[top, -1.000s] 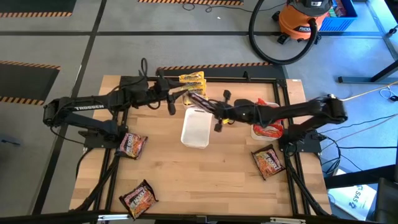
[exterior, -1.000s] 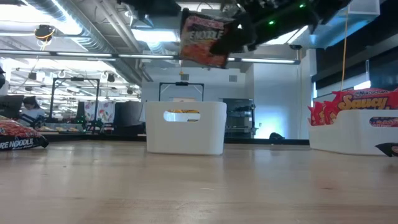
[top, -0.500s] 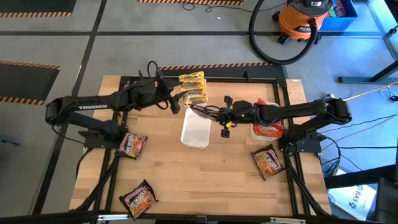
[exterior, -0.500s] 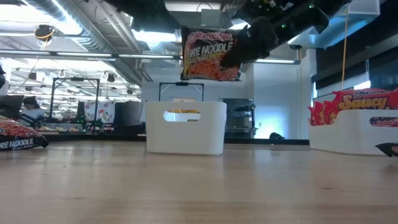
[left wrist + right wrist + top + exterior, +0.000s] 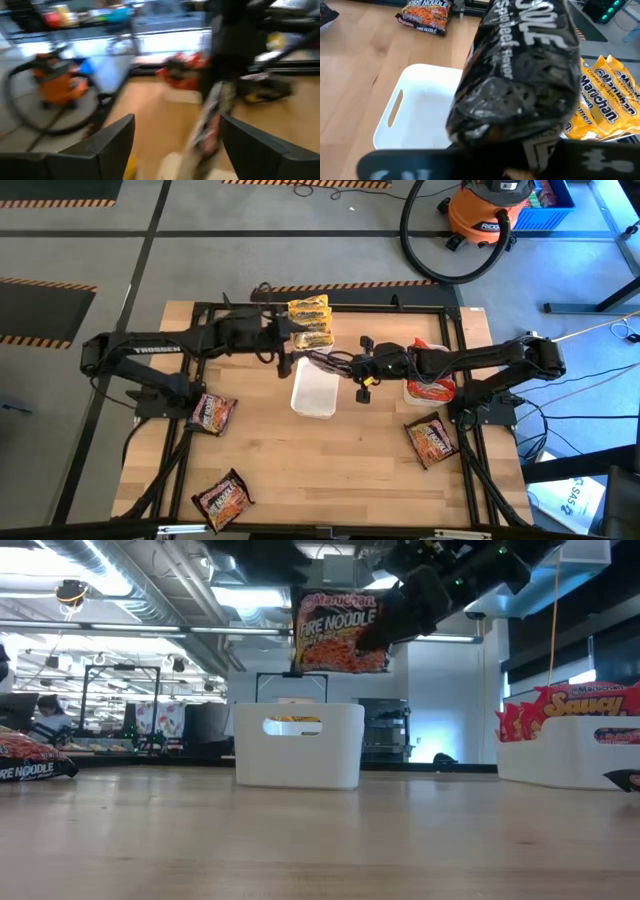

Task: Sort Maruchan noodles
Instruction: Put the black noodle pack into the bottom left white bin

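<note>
A dark Maruchan noodle packet (image 5: 340,632) hangs above the white bin (image 5: 316,402), with my right gripper (image 5: 347,366) shut on it. My left gripper (image 5: 285,350) is open just left of the packet. In the left wrist view the packet (image 5: 209,125) shows edge-on beyond the spread fingers, and I see no touch. Yellow packets (image 5: 309,320) lie at the far edge and red ones (image 5: 432,385) in a tray at the right. Three dark packets lie flat on the table (image 5: 212,412), (image 5: 222,498), (image 5: 432,438). My right gripper pinches the dark packet at its right-hand edge (image 5: 383,625) between the two fingers, coming from the table's right and slanting a little downward. The packet hangs upright, its printed face toward the near edge, clear of the bin below it (image 5: 420,115).
The black frame (image 5: 200,310) runs round the wooden table. The right tray (image 5: 570,755) stands near the right edge. Bare wood lies between the bin and the near edge.
The packet has turned in my right gripper's hold from tilted to hanging upright with its printed face toward the near edge, as that gripper tipped. My left gripper has moved a little toward the table's right.
</note>
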`<action>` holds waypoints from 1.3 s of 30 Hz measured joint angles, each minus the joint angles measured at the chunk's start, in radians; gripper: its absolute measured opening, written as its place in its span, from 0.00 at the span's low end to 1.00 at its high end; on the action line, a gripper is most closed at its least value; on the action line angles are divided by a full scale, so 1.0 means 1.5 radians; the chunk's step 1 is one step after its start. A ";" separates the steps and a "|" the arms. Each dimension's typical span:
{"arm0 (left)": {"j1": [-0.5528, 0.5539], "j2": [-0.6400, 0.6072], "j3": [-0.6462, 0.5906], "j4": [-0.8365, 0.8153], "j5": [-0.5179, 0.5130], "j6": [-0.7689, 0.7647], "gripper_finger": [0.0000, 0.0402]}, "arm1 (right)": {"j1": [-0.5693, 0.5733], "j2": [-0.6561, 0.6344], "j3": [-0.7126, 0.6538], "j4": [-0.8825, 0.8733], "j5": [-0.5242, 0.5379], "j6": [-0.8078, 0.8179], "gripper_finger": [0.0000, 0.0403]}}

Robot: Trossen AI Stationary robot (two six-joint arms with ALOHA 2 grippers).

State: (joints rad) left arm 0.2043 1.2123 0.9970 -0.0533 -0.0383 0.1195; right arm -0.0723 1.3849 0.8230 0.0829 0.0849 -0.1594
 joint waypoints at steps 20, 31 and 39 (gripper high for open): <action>-0.029 0.349 0.494 -0.525 0.058 0.080 0.74 | 0.000 0.000 0.000 -0.007 -0.023 0.023 0.08; -0.030 0.389 0.493 -0.549 0.069 0.101 0.74 | 0.000 0.000 0.000 -0.009 -0.023 0.023 0.08; -0.029 0.389 0.489 -0.548 0.068 0.102 0.61 | 0.000 0.000 0.000 -0.008 -0.023 0.021 0.08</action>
State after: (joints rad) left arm 0.1604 1.7962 1.7298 -0.8748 0.0639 0.2731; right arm -0.0723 1.3853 0.8230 0.0711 0.0509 -0.1272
